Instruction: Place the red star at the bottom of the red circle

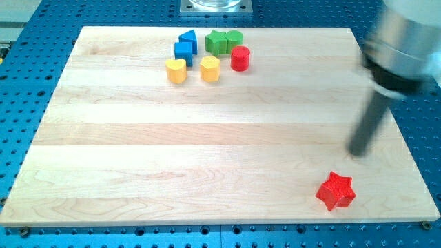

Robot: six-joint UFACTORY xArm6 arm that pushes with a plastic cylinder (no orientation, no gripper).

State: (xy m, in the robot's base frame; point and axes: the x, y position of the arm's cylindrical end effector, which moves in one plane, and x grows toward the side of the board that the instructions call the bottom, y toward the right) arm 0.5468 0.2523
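Observation:
The red star [335, 191] lies near the board's bottom right corner. The red circle [240, 58] stands near the top middle, at the right end of a cluster of blocks. My tip [357, 153] is at the right side of the board, a little above and to the right of the red star, apart from it. The rod above it is blurred. The red circle is far off to the upper left of my tip.
Beside the red circle stand a green star [216, 43], a green circle [234, 38], a yellow hexagon [210, 69], a yellow heart [176, 70], a blue triangle [188, 38] and a blue block [183, 51]. The wooden board [138, 151] lies on a blue perforated table.

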